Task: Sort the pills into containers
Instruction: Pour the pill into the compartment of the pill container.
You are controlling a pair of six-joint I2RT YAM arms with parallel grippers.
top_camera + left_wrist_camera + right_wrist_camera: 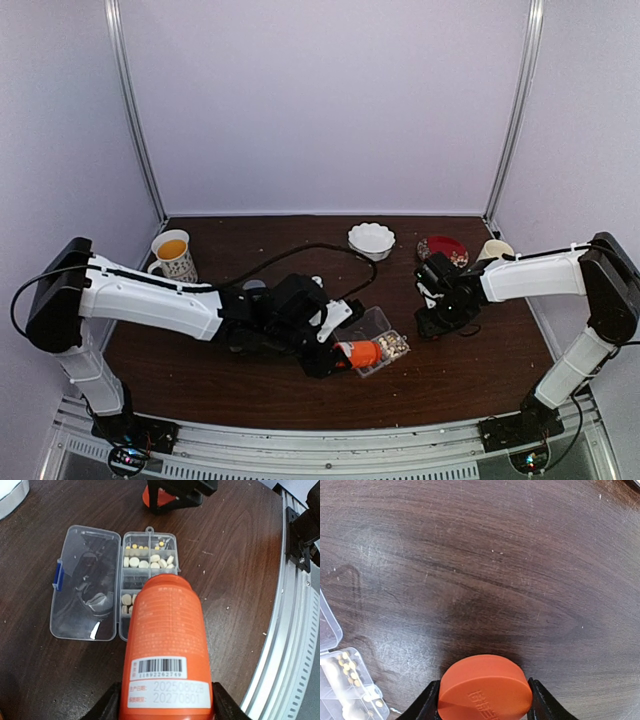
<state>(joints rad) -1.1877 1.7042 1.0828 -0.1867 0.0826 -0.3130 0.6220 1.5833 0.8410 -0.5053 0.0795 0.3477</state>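
Our left gripper [167, 707] is clamped on the round orange plastic bottle [167, 625]. The bottle is tipped forward, and its mouth, hidden from us, sits over the cells [132, 580] of the flat clear plastic pill box [150, 533]. The box's hinged lid [85, 580] lies open beside it on the dark wooden worktop [235, 555]. Small pale pills [150, 561] sit in several cells. Our right gripper [484, 702] grasps the orange cap [485, 685], off to the side. We judge we are mid-pour; the next move calls for a gentle tilt, so that the pills drop into one cell rather than scatter.

bottle [167, 630]: orange, white barcode label | cap [485, 692]: orange | pills [132, 561]: pale beige | table [240, 555]: dark brown
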